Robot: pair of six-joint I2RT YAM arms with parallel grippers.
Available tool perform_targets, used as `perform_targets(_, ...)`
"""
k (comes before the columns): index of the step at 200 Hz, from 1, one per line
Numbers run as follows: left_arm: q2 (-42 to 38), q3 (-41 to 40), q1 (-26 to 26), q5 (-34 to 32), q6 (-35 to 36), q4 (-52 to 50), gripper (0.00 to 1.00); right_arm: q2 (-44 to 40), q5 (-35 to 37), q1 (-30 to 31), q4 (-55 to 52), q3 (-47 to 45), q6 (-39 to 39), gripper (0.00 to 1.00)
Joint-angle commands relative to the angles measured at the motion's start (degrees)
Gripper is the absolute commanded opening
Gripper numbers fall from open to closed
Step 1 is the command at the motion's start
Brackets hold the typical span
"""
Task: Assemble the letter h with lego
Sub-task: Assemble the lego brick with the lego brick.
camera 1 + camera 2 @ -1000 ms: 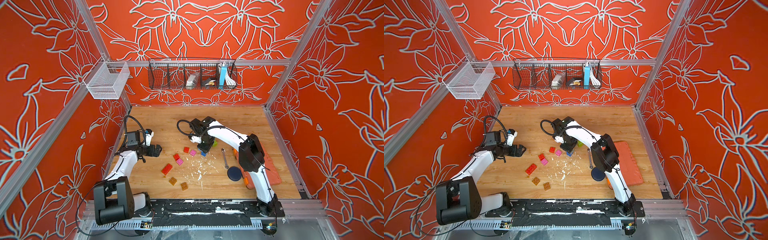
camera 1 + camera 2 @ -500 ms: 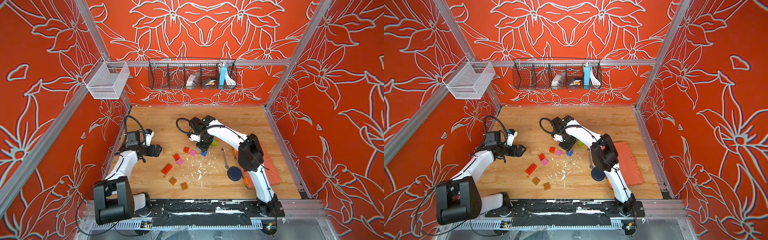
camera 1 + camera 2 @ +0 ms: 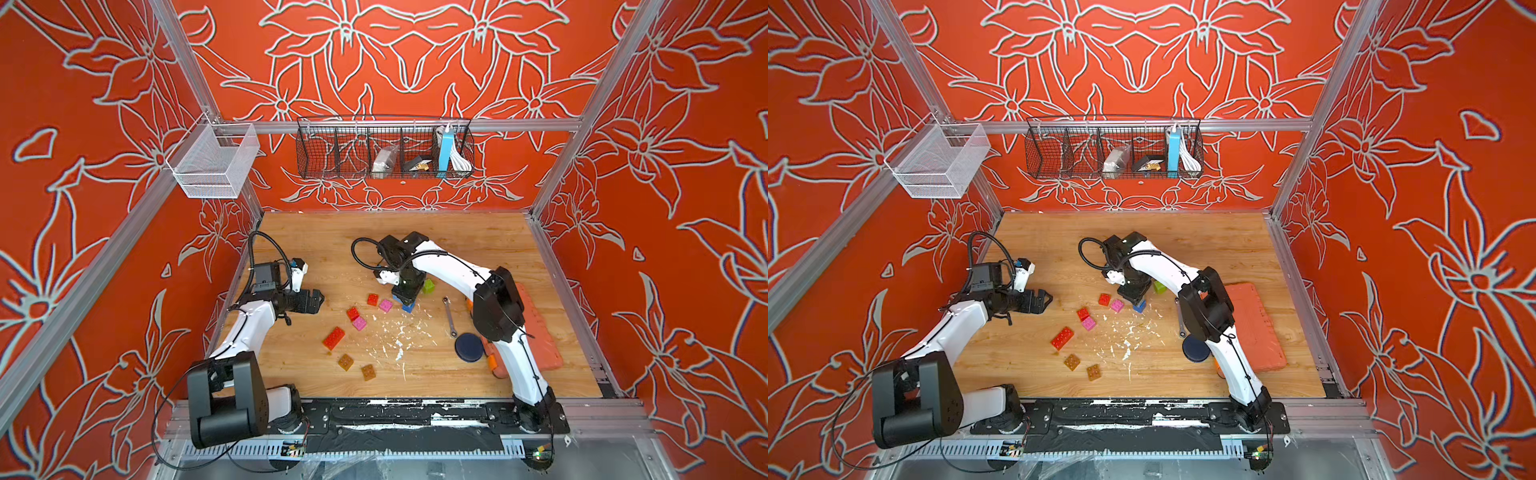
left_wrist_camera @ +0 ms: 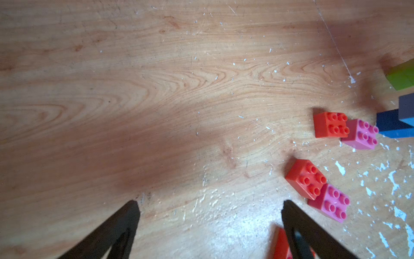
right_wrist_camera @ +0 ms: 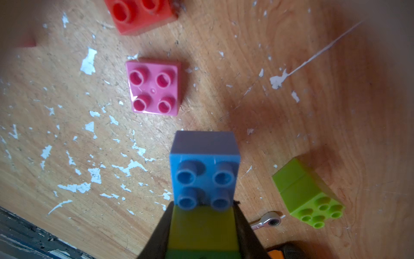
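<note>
My right gripper [image 5: 202, 226] is shut on a yellow-green lego brick [image 5: 202, 231] and holds it close above a blue brick [image 5: 205, 170] that stands on the wood. Whether the two touch I cannot tell. In both top views this gripper [image 3: 406, 286] [image 3: 1133, 291] hangs over the blue brick [image 3: 409, 308]. A lime brick [image 3: 428, 286] lies beside it. Red [image 3: 372, 299] and pink [image 3: 385, 305] squares, another red-pink pair [image 3: 356, 318], a long red brick [image 3: 333, 338] and two amber ones [image 3: 345, 362] lie scattered. My left gripper [image 3: 314, 300] [image 4: 210, 208] is open over bare wood.
An orange tool case [image 3: 538, 332] lies at the right under my right arm, with a small wrench [image 3: 450, 318] and a dark round disc [image 3: 468, 347] beside it. White flecks dot the wood. Wire baskets [image 3: 384, 147] hang on the back wall.
Almost nothing: the right wrist has shifted very slightly, and both grippers keep their states.
</note>
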Motion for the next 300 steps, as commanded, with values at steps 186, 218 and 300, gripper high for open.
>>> perform_targets(186,0.8,1.3,0.4,0.3,0.8,-1.0,1.0,0.8,-4.9,-0.2,0.8,-3.3,-5.1,0.29)
perform_targets(218,0.6,1.1,0.4,0.6,0.9,-0.8,1.0,2.6,-3.3,0.5,-1.3,-0.3,-6.1,0.29)
perform_targets(300,0.7,1.1,0.4,0.5,0.9,-0.9,1.0,3.9,-3.1,1.6,-4.7,5.4,-6.4,0.29)
